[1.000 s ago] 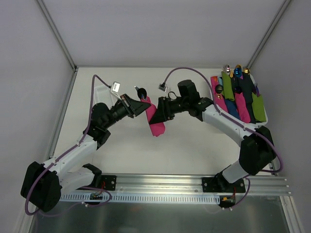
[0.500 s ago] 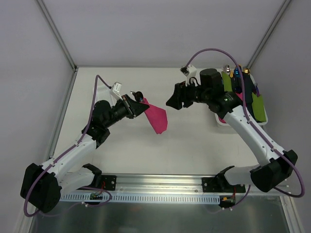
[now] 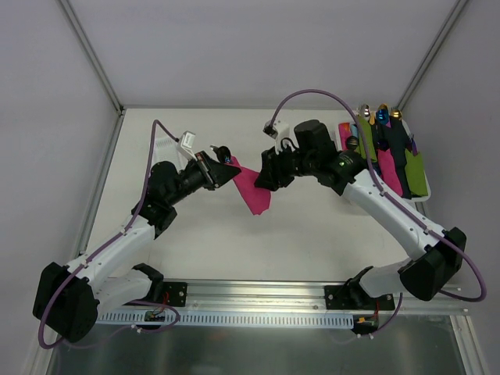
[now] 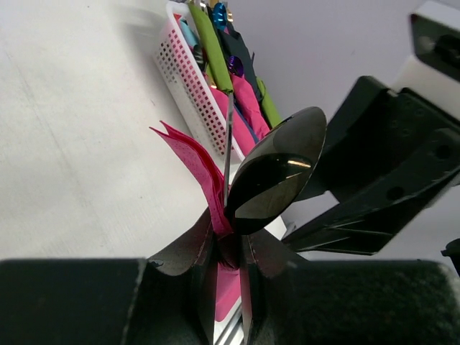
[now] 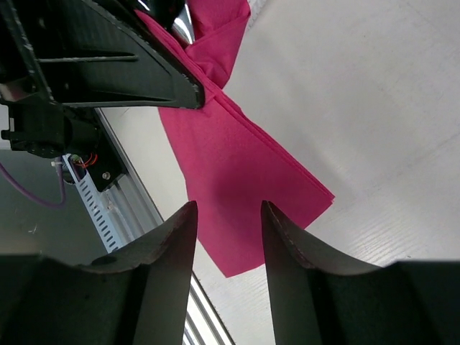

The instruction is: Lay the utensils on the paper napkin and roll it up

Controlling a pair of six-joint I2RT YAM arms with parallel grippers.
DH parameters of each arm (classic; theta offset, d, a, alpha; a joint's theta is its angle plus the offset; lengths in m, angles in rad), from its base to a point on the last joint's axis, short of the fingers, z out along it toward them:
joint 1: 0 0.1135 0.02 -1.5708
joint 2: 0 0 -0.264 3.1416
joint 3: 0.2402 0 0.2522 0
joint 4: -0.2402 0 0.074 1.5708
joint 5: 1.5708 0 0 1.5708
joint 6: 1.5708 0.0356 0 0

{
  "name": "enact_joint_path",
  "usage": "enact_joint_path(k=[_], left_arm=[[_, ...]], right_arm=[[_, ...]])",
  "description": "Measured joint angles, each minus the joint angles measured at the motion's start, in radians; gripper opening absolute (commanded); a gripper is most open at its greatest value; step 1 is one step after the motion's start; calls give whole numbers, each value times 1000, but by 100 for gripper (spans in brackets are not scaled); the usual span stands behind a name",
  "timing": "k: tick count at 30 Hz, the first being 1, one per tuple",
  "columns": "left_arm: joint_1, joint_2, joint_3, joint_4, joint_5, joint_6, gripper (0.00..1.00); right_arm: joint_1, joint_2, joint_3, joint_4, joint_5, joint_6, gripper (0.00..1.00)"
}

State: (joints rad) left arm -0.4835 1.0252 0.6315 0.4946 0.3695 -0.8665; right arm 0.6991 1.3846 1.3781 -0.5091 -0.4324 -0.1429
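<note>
- Top view: the left gripper (image 3: 226, 166) is clamped on one end of the paper napkin (image 3: 255, 190). The dark head of the utensils (image 3: 224, 151) sticks out behind its fingers. The pink sheet fans out loose from the grip over the table (image 3: 312, 234), and whether its far corner rests on the surface cannot be told. The right gripper (image 3: 266, 178) sits just beside the napkin's upper edge.
- Left wrist view: the jaws are almost closed, pinching folded pink paper (image 4: 190, 154) together with the neck of a glossy black spoon (image 4: 277, 172). The spoon looks light, rigid and probably slick. The paper is thin, limp and would tear easily. A white basket (image 4: 183, 75) of finished rolls stands well behind.
- Right wrist view: the right gripper's jaws stand partly apart and empty, and the fingers (image 5: 169, 251) frame the layered napkin (image 5: 237, 158) beyond them. Judged from this, the best hold is on the layered free edge, near the utensils, where the paper has some body; a gentle pinch there should roll it without ripping.
</note>
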Motion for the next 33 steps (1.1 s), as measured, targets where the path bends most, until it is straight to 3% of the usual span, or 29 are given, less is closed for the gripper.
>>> enact_joint_path(k=[10,33], left_arm=[[0,4,0,34,26,-19,0],[1,18,-7,130,72,-66,0]], right_arm=[[2,51,-18,5,-40,3,46],[-18,63,-66,85,-276,88,39]])
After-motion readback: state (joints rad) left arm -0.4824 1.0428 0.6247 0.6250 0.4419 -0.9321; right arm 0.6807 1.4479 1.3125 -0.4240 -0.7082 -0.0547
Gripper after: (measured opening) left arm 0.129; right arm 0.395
